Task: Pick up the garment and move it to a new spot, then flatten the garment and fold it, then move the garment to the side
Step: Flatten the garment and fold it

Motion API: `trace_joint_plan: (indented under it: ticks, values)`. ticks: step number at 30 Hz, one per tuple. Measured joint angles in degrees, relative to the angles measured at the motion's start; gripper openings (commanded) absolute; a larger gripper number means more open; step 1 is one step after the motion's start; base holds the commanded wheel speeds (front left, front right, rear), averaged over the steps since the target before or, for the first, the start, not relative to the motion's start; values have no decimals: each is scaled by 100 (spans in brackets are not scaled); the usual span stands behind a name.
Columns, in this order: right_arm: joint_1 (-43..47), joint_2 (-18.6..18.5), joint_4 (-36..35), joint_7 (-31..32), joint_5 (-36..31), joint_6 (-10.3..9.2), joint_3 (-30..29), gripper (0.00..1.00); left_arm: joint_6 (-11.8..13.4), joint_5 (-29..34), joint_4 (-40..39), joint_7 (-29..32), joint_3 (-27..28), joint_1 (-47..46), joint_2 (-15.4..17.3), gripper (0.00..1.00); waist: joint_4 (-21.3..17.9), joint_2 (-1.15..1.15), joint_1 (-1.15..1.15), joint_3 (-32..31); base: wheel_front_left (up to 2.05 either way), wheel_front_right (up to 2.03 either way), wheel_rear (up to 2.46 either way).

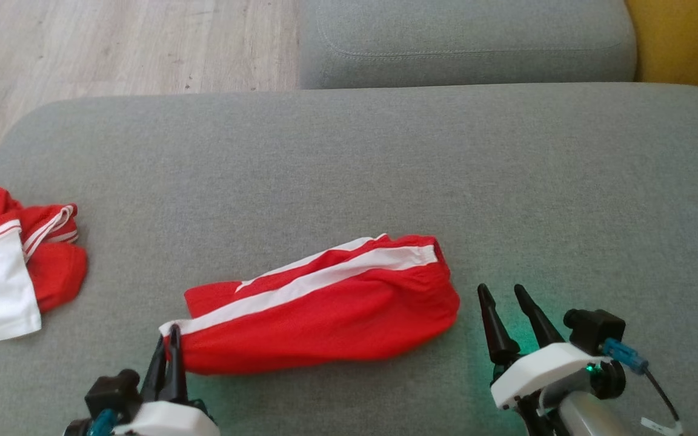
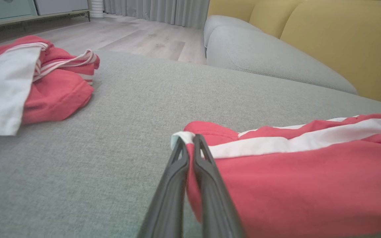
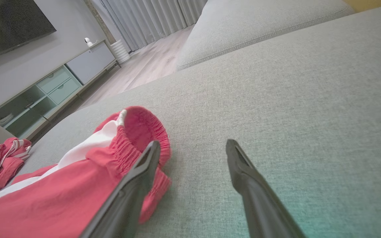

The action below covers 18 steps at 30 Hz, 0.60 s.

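The garment [image 1: 325,315] is a pair of red shorts with a white side stripe, folded long and lying across the grey cushion [image 1: 385,157]. My left gripper [image 1: 168,339] is shut on the garment's left corner, where the white stripe ends; in the left wrist view the garment [image 2: 309,185] runs off to the right of the left gripper [image 2: 189,140], and a bit of white hem shows beside its tips. My right gripper [image 1: 500,292] stands open just right of the elastic waistband end [image 3: 137,132]. In the right wrist view the right gripper [image 3: 193,145] has only bare cushion between its fingers.
A second red and white garment [image 1: 3,260] lies crumpled at the cushion's left edge, also seen as the red pile [image 2: 45,89] in the left wrist view. Behind the cushion sits another grey cushion [image 1: 464,42], with wooden floor [image 1: 113,42] to the left and a yellow backrest [image 2: 342,43] to the right of it.
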Motion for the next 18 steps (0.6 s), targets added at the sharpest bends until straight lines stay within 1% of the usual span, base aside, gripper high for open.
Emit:
trace_joint_plan:
  ticks: [1,2,3,4,6,8,9,14,18]
  values:
    - [0,0,-2,0,0,0,8,100,-1,-2,25,0,31,0,2,0,-5,0,0,-5,0,0,0]
    - [-1,0,-12,0,-1,0,12,100,1,1,37,0,49,0,2,41,-12,0,0,-10,0,0,0]
    - [-2,0,-37,0,-26,0,10,100,46,20,35,0,70,0,-1,90,-19,0,0,-11,0,0,0]
    - [-2,0,-82,0,-82,0,3,100,74,51,20,0,100,0,-1,100,-24,0,0,-14,0,0,0]
    - [-2,1,-212,0,-245,0,-37,100,138,113,-51,0,142,1,-1,100,-32,0,0,-21,0,0,0]
    - [-4,3,-513,0,-658,0,-154,100,332,322,-242,0,199,5,-1,100,-49,0,0,-35,0,0,0]
    - [-4,4,-628,0,-790,0,-187,100,381,378,-307,0,203,9,-1,100,-54,0,0,-44,0,0,0]
    - [1,14,-1060,0,-1343,0,-336,100,505,570,-575,0,245,178,-2,100,-37,0,0,-99,0,0,0]
    - [51,19,-1118,0,-1479,0,-375,100,550,513,-624,0,285,343,-1,100,-15,0,0,-146,0,0,0]
